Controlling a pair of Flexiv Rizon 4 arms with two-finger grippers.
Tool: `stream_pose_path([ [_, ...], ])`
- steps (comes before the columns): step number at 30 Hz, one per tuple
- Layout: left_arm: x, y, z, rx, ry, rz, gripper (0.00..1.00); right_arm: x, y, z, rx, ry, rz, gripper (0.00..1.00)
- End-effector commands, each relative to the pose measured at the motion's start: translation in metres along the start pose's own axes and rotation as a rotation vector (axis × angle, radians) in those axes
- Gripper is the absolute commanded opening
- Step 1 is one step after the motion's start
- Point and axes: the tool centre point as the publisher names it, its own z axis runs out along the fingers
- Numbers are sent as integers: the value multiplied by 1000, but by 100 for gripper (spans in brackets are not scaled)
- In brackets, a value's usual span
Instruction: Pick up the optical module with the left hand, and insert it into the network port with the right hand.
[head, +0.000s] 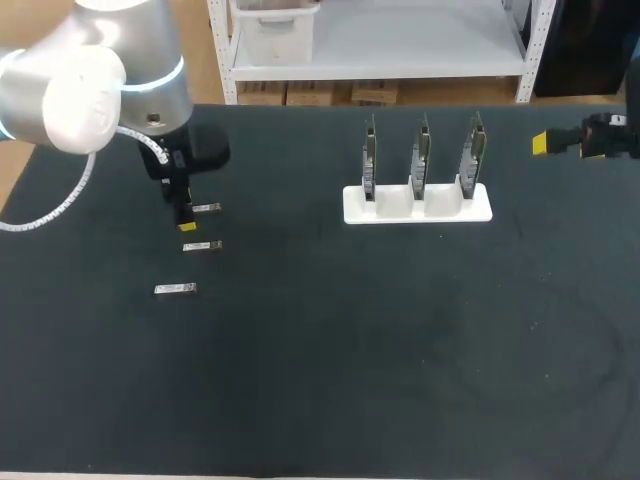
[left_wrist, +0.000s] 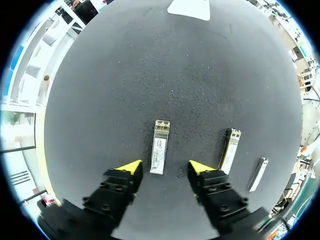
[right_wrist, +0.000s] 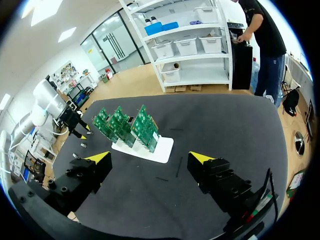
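Three small silver optical modules lie on the dark table (head: 330, 360) at the left: a far one (head: 206, 208), a middle one (head: 202, 245) and a near one (head: 176, 289). My left gripper (head: 186, 220) hangs low over the far module. In the left wrist view that module (left_wrist: 159, 147) lies lengthwise between the open fingers of my left gripper (left_wrist: 164, 169), with a gap on each side. Beside it lie the other two modules (left_wrist: 229, 150) (left_wrist: 258, 173). My right gripper (head: 560, 143) hovers open at the table's far right, empty (right_wrist: 150, 159).
A white holder (head: 418, 205) stands at the back middle with three upright green network cards (head: 422, 152) in its slots; the right wrist view shows it (right_wrist: 145, 149) ahead of the right gripper. A white cable (head: 60, 205) loops off the left arm.
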Motion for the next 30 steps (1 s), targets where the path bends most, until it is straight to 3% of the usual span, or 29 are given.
stream_pose_path([
  [1, 1, 3, -1, 5, -2, 0, 0, 0, 0, 0, 0, 0, 0, 100],
  [13, 2, 6, -2, 11, -6, -35, 0, 0, 0, 0, 0, 0, 0, 100],
  [19, -1, 6, -11, 25, -56, -74, 0, 0, 0, 0, 0, 0, 0, 100],
  [24, -13, 15, -37, 53, -234, -201, 0, 0, 0, 0, 0, 0, 0, 100],
  [30, -31, 26, -88, 60, -496, -323, 0, 0, 0, 0, 0, 0, 0, 100],
])
